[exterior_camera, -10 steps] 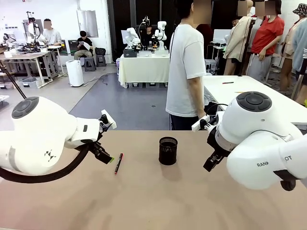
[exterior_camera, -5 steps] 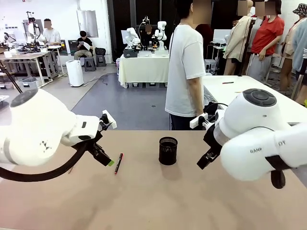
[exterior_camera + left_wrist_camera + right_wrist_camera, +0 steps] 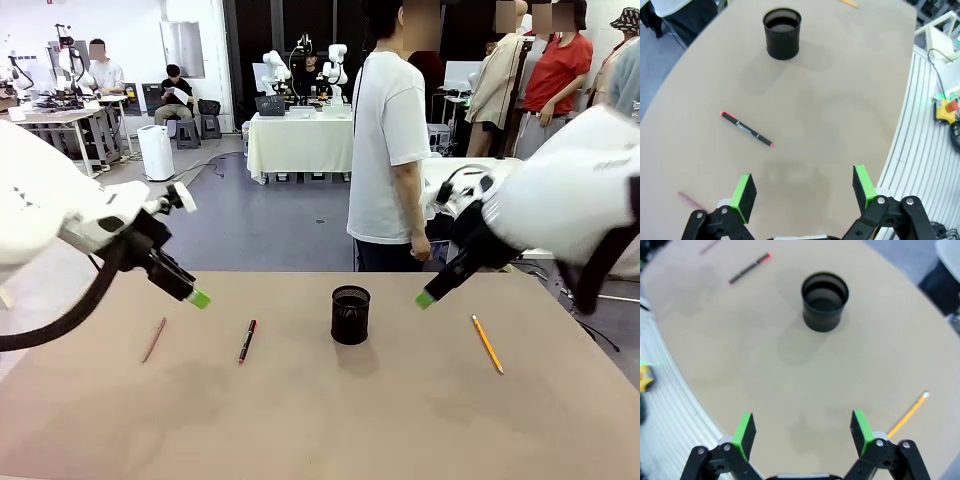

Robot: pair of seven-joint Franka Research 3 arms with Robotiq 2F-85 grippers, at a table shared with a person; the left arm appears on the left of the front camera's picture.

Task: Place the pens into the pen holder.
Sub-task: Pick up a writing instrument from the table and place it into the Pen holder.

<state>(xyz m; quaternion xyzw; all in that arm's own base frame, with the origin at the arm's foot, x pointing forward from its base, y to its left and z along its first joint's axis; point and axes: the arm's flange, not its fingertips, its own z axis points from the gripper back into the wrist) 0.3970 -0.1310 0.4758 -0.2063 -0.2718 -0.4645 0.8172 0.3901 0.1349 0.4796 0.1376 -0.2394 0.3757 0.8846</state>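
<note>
Starting this pick well means choosing one target per arm, because both hands are empty and spread wide. The left gripper point(image 3: 802, 192) hangs over the left part of the worktop point(image 3: 320, 430) and the right gripper point(image 3: 802, 432) over the right part, and neither touches anything. The pen holder point(image 3: 350, 315) stands upright near the middle, toward the far edge. The black pen point(image 3: 247, 341) lies flat just to its left, the reddish-brown pencil point(image 3: 153, 339) lies nearer the left edge, and the orange pencil point(image 3: 487, 344) lies toward the right edge. Take the black pen with the left gripper. Turn your wrist until the jaws straddle the shaft crosswise, come down over its middle, and close gently, since a thin round stick will likely roll or pivot. Stand it upright over the holder's mouth before letting go, because a light mesh cup could tip if nudged. Leave the orange pencil to the right gripper. Some things you cannot read well. The holder looks empty from the right wrist, but its dark bottom is hard to make out. In the left wrist view the reddish-brown pencil is partly hidden behind a finger point(image 3: 744, 192) and the orange pencil is cut off at the top edge. From the front each gripper shows one green pad point(image 3: 199, 298) and hides its partner.
</note>
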